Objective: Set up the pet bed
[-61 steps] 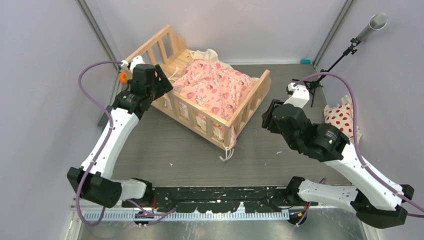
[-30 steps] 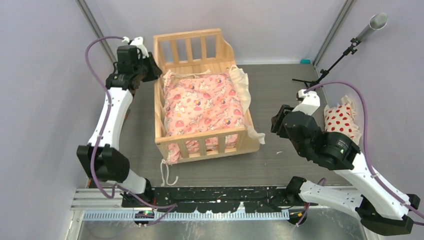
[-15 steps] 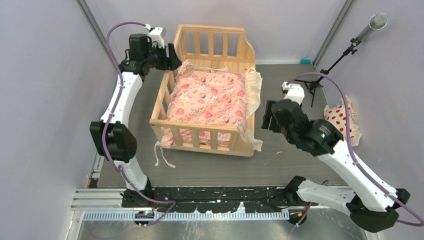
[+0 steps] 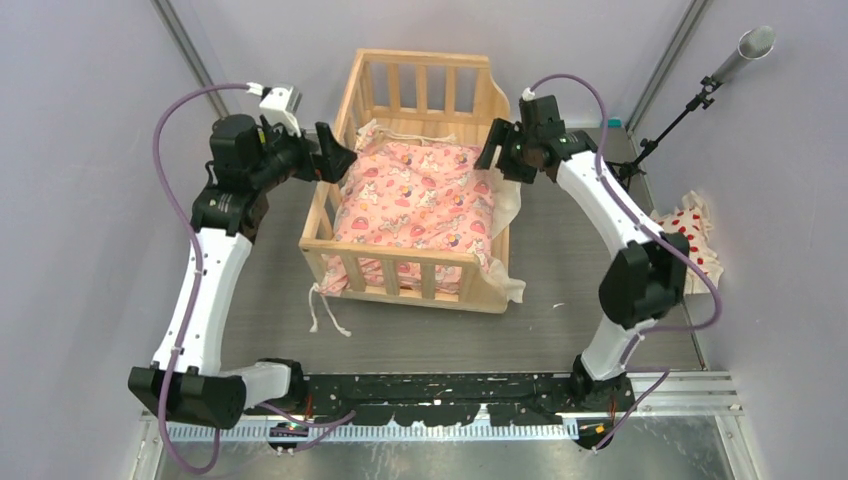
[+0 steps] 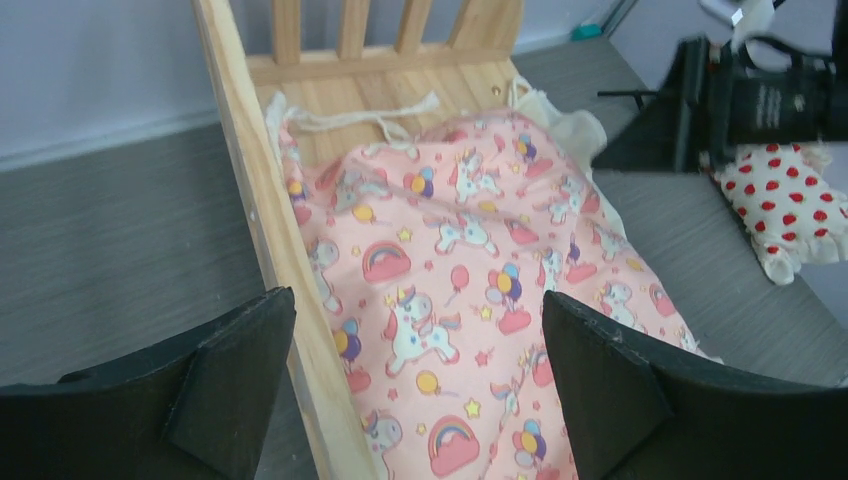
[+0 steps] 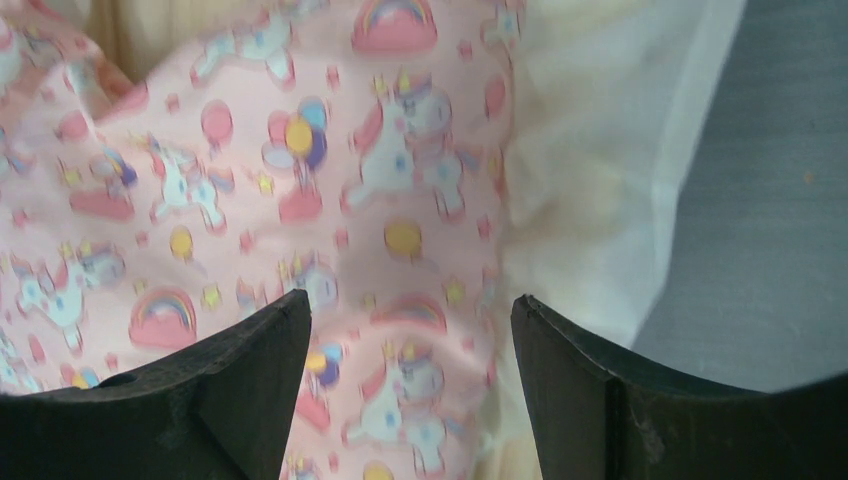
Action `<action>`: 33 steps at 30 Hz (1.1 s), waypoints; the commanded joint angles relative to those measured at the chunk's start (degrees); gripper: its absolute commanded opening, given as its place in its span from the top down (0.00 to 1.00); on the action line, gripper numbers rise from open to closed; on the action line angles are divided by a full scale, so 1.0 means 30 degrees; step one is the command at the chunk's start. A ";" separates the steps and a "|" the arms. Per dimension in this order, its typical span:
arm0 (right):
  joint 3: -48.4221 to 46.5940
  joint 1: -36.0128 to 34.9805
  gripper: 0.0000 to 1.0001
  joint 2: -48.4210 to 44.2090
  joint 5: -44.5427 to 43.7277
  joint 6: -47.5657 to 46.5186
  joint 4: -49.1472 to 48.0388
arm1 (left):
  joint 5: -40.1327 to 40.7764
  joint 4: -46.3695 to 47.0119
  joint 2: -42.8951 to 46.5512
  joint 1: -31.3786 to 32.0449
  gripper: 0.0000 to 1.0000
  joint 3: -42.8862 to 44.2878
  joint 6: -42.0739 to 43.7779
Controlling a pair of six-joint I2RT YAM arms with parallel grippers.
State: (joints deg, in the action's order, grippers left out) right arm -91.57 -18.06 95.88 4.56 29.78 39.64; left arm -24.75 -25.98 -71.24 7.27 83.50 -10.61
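Two seconds on, the pet bed (image 4: 400, 262) sits square at mid-desk (image 4: 560, 330), no longer skewed. I've let go: the left claw (image 4: 335, 160) is spread astride its left rail, the right claw (image 4: 497, 155) spread at its far right corner. Placement looks done. Count: one bed, one pink unicorn cushion (image 4: 415, 200) inside, one red-dotted pillow (image 4: 693, 225) well apart.

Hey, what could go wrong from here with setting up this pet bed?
The open fingers of the left gripper straddle the left rail of the pet bed, so a sideways move might shove the frame. The cushion has its cream edge hanging over the right side; the right gripper, open above it, may pinch only loose fabric and drag it out further.
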 commanded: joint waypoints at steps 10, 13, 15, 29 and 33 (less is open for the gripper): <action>-0.4845 0.0916 0.27 0.6755 0.6147 -0.0360 -0.2278 | -0.1145 0.0698 0.1497 0.0414 0.06 -0.5010 -0.0711; -0.4161 0.0887 0.30 0.6978 0.6273 -0.0381 -0.2792 | -0.1006 0.0193 0.1503 0.0700 0.10 -0.5249 -0.0420; -0.4210 0.0875 0.41 0.7295 0.6070 -0.0593 -0.2755 | -0.0760 -0.0005 0.1610 0.0755 0.15 -0.5473 -0.0213; -0.7126 0.0899 0.99 0.9390 0.1904 -0.3101 -0.4809 | 0.0517 -0.1741 0.1021 0.0976 0.47 -0.6059 0.1193; -0.7008 0.0896 0.99 0.9313 0.1241 -0.3139 -0.6192 | 0.0387 -0.1816 0.0790 0.1034 0.49 -0.6014 0.1273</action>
State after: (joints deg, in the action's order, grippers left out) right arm -110.32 -15.70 124.07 13.93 22.59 27.99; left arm -18.55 -23.07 -66.61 8.19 67.31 -7.27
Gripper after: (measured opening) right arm 0.048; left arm 0.524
